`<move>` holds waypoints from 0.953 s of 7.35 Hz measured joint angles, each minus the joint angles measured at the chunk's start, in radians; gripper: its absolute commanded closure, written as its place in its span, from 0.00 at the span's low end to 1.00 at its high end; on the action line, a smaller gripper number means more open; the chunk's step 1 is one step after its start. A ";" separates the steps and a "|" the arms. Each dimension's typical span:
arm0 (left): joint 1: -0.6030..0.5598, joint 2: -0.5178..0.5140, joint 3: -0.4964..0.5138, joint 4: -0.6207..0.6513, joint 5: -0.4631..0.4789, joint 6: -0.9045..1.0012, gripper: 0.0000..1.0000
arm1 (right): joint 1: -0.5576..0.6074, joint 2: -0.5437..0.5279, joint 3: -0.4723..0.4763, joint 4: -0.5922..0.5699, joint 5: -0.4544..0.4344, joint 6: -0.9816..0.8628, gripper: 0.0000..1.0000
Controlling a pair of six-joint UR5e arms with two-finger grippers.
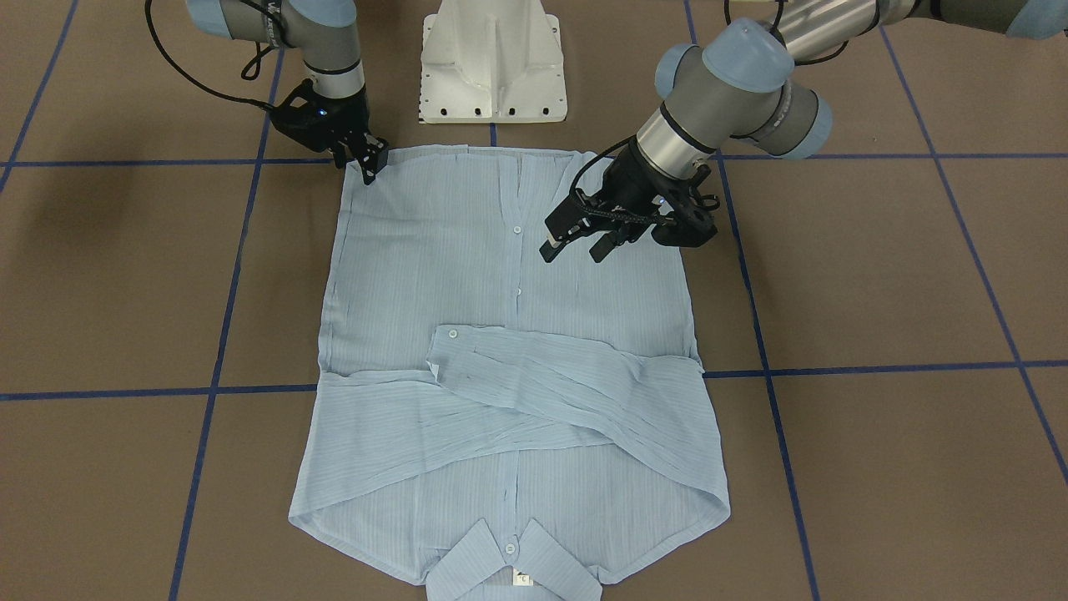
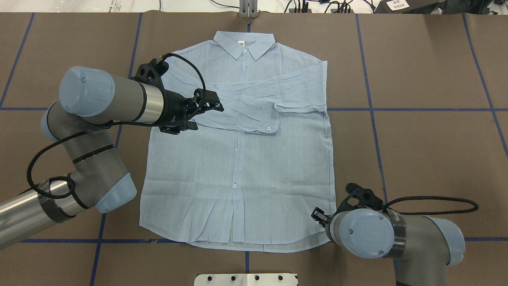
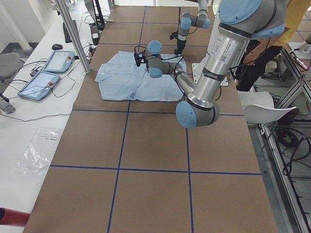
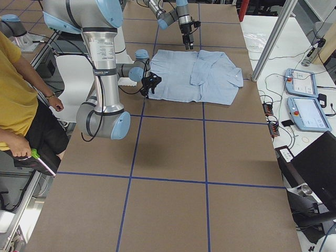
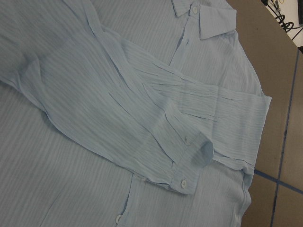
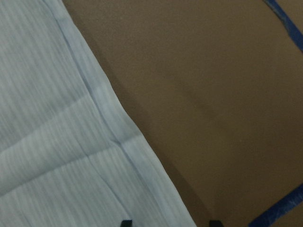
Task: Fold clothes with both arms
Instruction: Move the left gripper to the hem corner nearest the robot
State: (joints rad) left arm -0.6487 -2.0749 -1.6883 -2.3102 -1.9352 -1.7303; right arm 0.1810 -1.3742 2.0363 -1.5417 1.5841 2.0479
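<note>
The light blue striped shirt (image 1: 501,275) lies flat and buttoned, front up, with its collar (image 2: 243,44) at the far side. Both sleeves are folded across the chest, one cuff (image 5: 189,170) on top. My left gripper (image 1: 576,247) hovers open over the shirt's body on my left, nothing between its fingers. My right gripper (image 1: 371,167) is down at the near hem corner on my right. In the right wrist view its two dark fingertips (image 6: 125,222) stand apart on either side of the shirt's edge (image 6: 109,137), so it is open.
The white pedestal base (image 1: 492,67) stands at the near table edge, just behind the hem. Blue tape lines (image 2: 371,99) cross the brown table. A person in a yellow top (image 4: 16,94) stands beside the robot. Control pendants (image 3: 48,68) lie on the side bench.
</note>
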 measured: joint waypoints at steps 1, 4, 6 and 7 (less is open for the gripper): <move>0.001 0.000 0.002 0.000 0.000 0.000 0.01 | -0.001 -0.001 0.001 0.000 0.000 0.000 0.37; 0.003 0.001 0.006 0.000 0.001 0.000 0.01 | -0.007 -0.007 0.006 0.000 0.001 0.000 0.40; 0.003 0.001 0.007 0.000 0.008 0.000 0.01 | -0.010 -0.013 0.008 -0.001 0.000 0.000 0.96; 0.004 0.001 0.007 0.000 0.012 0.000 0.01 | -0.011 -0.015 0.008 0.000 0.000 0.000 1.00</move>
State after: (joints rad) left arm -0.6448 -2.0740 -1.6813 -2.3102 -1.9235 -1.7303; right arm 0.1702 -1.3888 2.0447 -1.5420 1.5837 2.0479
